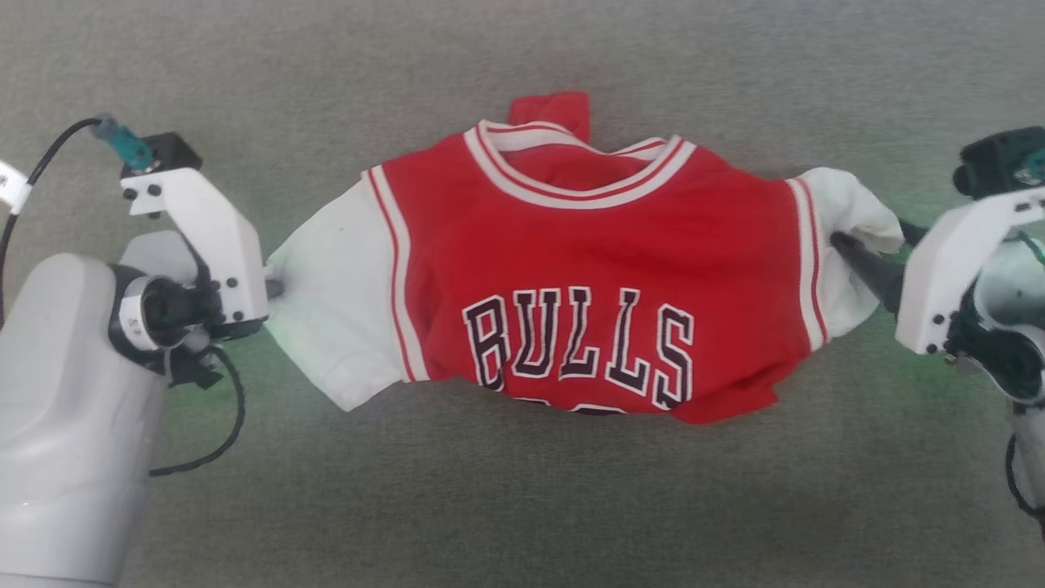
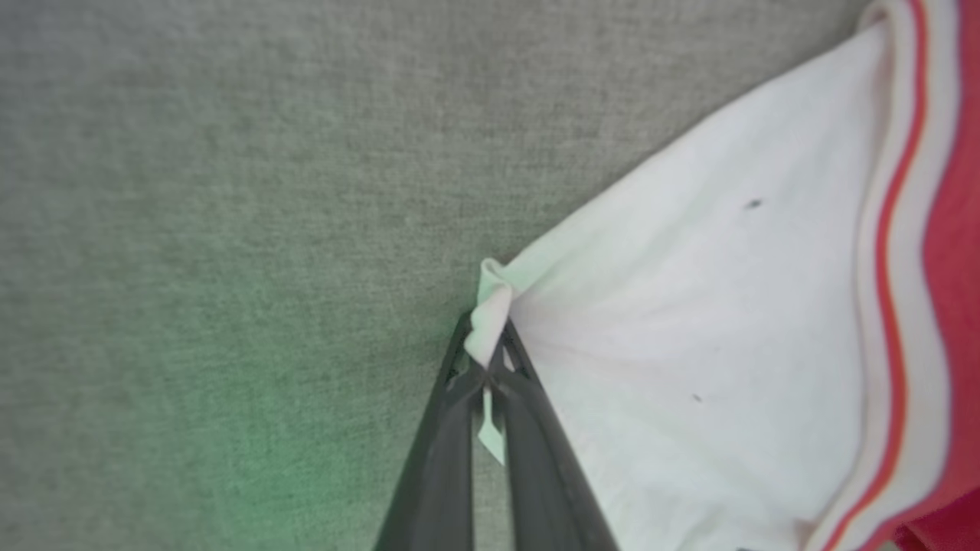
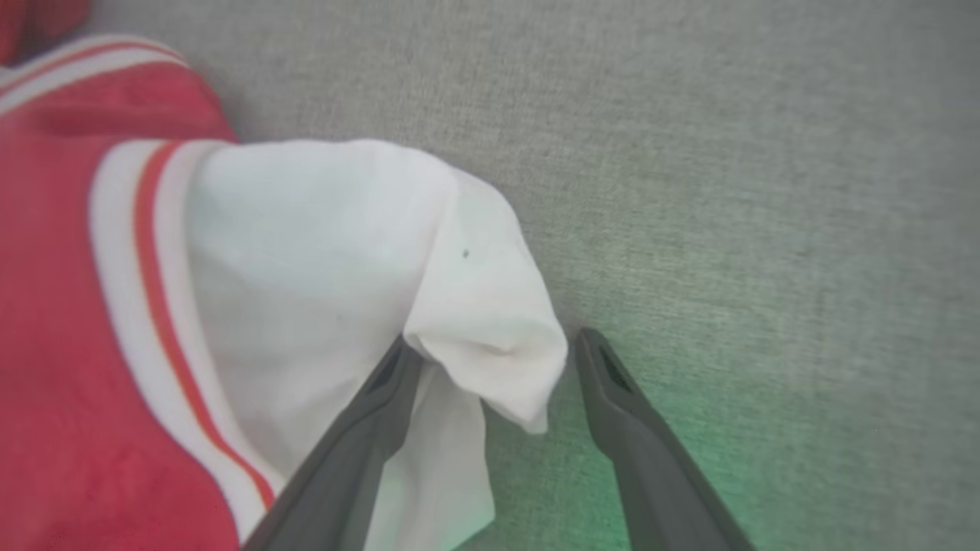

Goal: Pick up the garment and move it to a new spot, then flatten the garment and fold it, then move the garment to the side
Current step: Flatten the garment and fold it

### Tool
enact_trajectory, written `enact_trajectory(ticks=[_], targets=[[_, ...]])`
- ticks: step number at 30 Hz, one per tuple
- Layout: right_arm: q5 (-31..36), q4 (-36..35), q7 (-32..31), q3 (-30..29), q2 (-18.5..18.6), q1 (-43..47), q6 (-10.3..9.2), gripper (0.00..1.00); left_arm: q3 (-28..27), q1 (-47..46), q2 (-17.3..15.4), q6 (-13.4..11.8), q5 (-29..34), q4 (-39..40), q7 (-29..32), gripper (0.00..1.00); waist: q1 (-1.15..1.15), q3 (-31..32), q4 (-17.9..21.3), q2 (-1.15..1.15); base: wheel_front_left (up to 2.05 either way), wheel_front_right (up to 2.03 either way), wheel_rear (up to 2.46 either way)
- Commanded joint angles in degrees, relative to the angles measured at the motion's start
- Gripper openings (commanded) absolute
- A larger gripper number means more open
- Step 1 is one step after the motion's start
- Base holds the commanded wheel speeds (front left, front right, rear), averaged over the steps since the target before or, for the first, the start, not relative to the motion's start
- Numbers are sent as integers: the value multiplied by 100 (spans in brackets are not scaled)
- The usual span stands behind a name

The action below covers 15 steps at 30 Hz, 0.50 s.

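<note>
Grey woven surface [image 1: 522, 506], red garment [image 1: 588, 261] lying rumpled on it, lettered front facing up

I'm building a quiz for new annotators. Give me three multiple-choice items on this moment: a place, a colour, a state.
1. Where does the left gripper grip the garment? A collar; B white sleeve edge; C lettering.
2. The garment's body is: A blue; B red; C green.
3. The right gripper is: A shut on the hem; B shut, empty; C open about the other sleeve.
Key: B, left wrist view shows white cloth pinched; B, red surrounds the lettering; C, its fingers stand apart, sleeve end between.
</note>
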<state>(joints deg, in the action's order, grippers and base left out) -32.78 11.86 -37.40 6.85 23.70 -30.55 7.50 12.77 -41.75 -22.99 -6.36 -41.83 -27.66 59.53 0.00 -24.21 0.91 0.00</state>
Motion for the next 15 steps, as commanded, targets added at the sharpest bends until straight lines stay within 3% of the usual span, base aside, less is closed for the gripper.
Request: enact_trajectory(ticks=[1,8,9,10,15], targets=[[-68,139,-166,71,-1,-115,-2,100,298,368,386,28,-19,-261,52,0,0,-79,-99,0,0,0,0],[-240,1228,-1228,817,84,-568,-2,98,326,177,559,33,-33,-290,-137,0,0,-158,-316,0,0,0,0],[-272,1322,-1317,886,103,-632,-2,24,318,152,575,17,-26,-310,-193,0,0,-156,-339,0,0,0,0],[-316,1400,-1413,964,130,-704,-3,0,285,105,572,2,-29,-333,-249,0,0,-152,-354,0,0,0,0],[-607,1430,-1323,966,230,-1103,0,0,204,-166,518,-20,-23,-439,-384,0,0,-21,-410,0,0,0,0]])
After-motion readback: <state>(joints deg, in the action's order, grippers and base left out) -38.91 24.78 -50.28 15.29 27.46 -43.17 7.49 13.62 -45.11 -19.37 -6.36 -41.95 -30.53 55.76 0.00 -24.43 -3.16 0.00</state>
